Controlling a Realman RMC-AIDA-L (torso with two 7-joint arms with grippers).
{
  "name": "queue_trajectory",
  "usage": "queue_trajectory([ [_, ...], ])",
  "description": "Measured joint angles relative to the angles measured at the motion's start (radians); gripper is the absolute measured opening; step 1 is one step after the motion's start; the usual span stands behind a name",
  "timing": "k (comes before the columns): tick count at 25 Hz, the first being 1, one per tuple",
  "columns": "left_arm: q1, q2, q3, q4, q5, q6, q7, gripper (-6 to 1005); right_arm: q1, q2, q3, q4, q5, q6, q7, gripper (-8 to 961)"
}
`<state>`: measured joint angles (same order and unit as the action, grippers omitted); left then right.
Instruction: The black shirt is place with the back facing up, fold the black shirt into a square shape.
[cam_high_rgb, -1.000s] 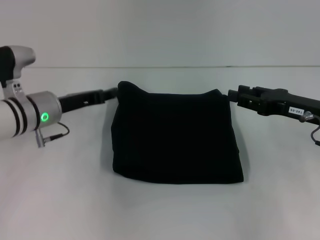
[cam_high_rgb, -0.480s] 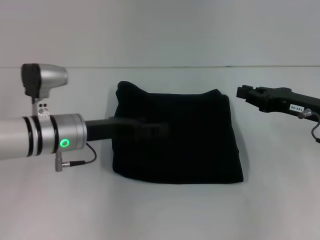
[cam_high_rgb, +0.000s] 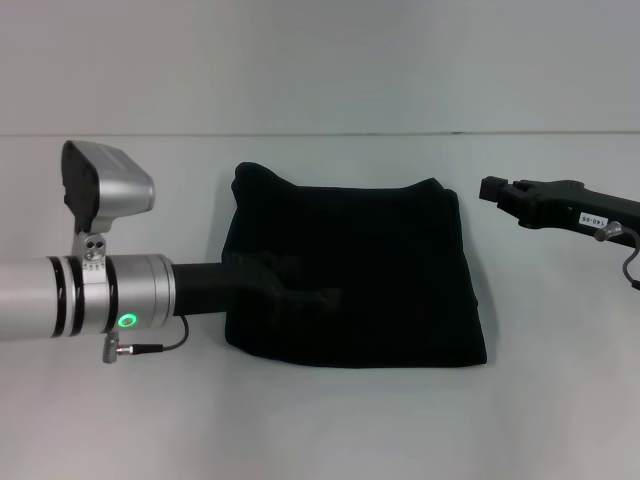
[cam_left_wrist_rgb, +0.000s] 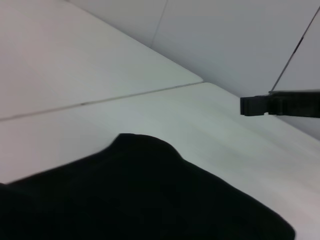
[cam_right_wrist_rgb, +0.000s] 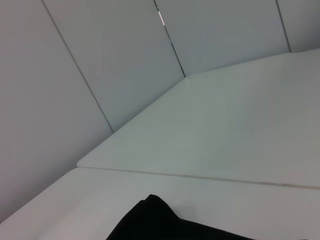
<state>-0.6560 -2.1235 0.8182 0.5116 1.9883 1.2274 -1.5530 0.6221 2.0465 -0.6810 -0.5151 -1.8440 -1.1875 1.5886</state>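
Shirt (cam_high_rgb: 360, 270): folded roughly square, flat on table (cam_high_rgb: 560, 400).
Left gripper (cam_high_rgb: 325, 297): over shirt's left-front part; jaw state unclear.
Right gripper (cam_high_rgb: 490, 190): off shirt's far right corner; jaw closed.

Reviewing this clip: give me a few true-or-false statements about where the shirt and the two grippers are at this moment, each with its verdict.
1. The black shirt lies folded into a compact, roughly square bundle on the table. True.
2. The left gripper is over the shirt's near-left part. True.
3. The right gripper is clamped on the shirt's far right corner. False: it is off to the right of the shirt, with bare table showing between them.
4. The shirt is spread out flat with both sleeves showing. False: it is folded, and no sleeve can be made out.
5. Both grippers are over the shirt. False: only the left one is.
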Motion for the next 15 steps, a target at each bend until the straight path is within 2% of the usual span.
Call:
queue_trajectory([
  [4,0.005,-0.003,-0.028,0.003,-0.006,-0.008,0.046,887,0.003,0.003,0.0,0.0,0.0,0.002,0.0,46],
  [9,0.01,-0.026,-0.12,-0.003,-0.008,-0.101,0.132,887,0.006,0.007,0.001,0.0,0.0,0.011,-0.003,61],
  [15,0.027,-0.039,-0.131,-0.022,-0.008,-0.144,0.223,888,0.008,0.009,-0.002,0.0,0.0,0.027,-0.004,79],
])
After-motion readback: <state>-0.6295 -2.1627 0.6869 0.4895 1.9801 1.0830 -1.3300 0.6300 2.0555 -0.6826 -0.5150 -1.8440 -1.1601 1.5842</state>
